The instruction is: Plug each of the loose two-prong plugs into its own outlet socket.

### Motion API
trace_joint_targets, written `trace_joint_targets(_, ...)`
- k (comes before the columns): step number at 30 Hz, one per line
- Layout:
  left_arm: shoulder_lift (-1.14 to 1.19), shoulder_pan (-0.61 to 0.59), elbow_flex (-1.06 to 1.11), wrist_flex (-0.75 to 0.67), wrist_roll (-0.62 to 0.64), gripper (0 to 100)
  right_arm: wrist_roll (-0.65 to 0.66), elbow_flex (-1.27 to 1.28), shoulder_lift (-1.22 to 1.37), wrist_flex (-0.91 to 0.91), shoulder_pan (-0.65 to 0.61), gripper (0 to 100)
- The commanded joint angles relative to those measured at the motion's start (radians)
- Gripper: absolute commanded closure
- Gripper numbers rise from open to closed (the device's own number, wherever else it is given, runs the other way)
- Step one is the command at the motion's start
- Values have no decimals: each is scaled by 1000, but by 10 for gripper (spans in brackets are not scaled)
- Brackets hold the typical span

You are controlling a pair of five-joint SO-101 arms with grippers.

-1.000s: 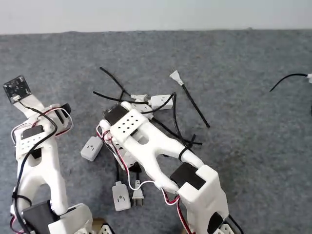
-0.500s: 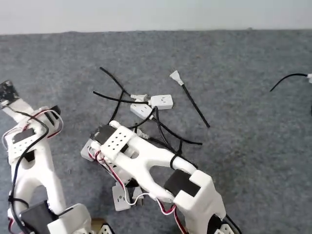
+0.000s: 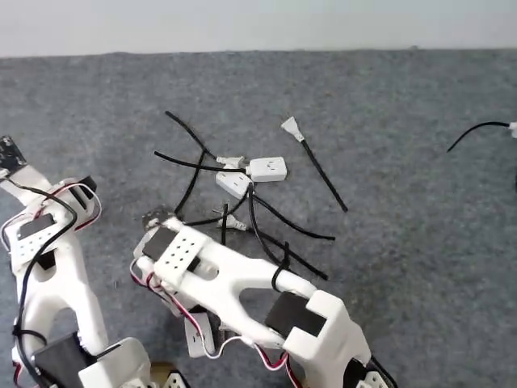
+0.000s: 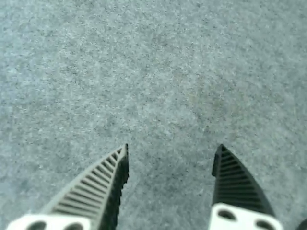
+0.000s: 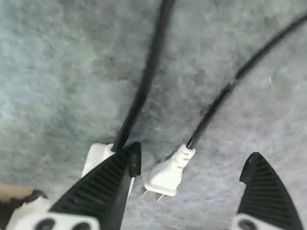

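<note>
The right gripper's fingers are spread wide. A white two-prong plug lies on the grey desk in the gap between them, closer to one finger than the other, and seems to touch neither. Its thin cord runs off away from the fingers. Partly under the closer finger sits a white block with a thicker cord; I cannot tell whether it is a socket.

The left gripper also has its fingers spread, over bare desk with nothing between them.

From above, the left arm stands by the desk's left side. The right arm lies low across the front middle. Beyond it, two sockets lie just beside each other among crossing cords. A second plug rests farther back, apart from them. Bare desk stretches to the right and back to the pale wall.
</note>
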Motion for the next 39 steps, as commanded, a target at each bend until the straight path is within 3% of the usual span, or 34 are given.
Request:
trace_joint_targets(1, -35, -6, -30, -26, 11, 719, -101, 61, -39, -44, -16, 675)
trace_joint_targets(5, -35, -6, -30, -26, 11, 719, -84, 178, -39, -71, -16, 721)
trace_joint_targets(11, -35, -2, -30, -26, 11, 719, -28, 209, -39, -113, -16, 998)
trace_joint_targets(13, -34, -2, -28, -26, 11, 719, 6, 209, -41, -105, -16, 961)
trace_joint_targets(17, -34, -2, -28, -28, 11, 719, 77, 213, -42, -84, -10, 991)
trace_joint_targets(23, -34, 0, -28, -28, 11, 719, 321, 181, -53, -38, 24, 991)
trace_joint_targets(28, -34, 0, -28, -28, 9, 719, 522, 57, -53, 31, 200, 991)
trace_joint_targets(34, -34, 43, -24, -28, -2, 718, 684, -394, -53, 311, 441, 991)
trace_joint_targets(39, -38, 130, -16, -20, -103, 718, 879, -623, -71, 314, 532, 991)
